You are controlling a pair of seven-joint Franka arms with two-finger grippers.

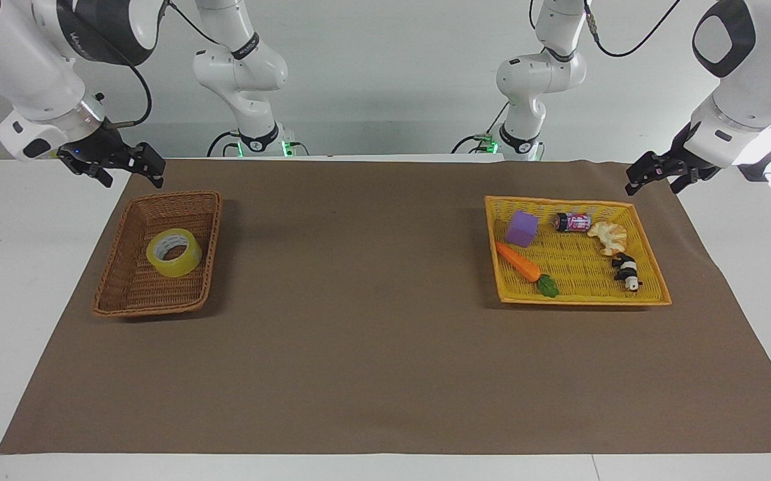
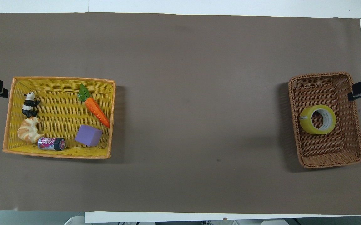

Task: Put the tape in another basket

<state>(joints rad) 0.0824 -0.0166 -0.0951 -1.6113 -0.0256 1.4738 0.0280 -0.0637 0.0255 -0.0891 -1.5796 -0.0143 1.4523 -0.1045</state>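
Facing view, from its left edge: the right gripper (image 1: 128,170) is hanging in the air over the mat's corner at the right arm's end, on the robots' edge. Its fingers (image 1: 152,165) are standing wide apart and are holding nothing. The tape (image 1: 174,252) is lying flat in the brown basket (image 1: 118,294), below this gripper and well apart from it. This basket is sitting at the right arm's end of the brown mat (image 1: 372,361). The yellow basket (image 1: 579,298) is sitting at the left arm's end. The left gripper (image 1: 653,179) is waiting in the air above the mat's corner just outside it, and it is wide open.
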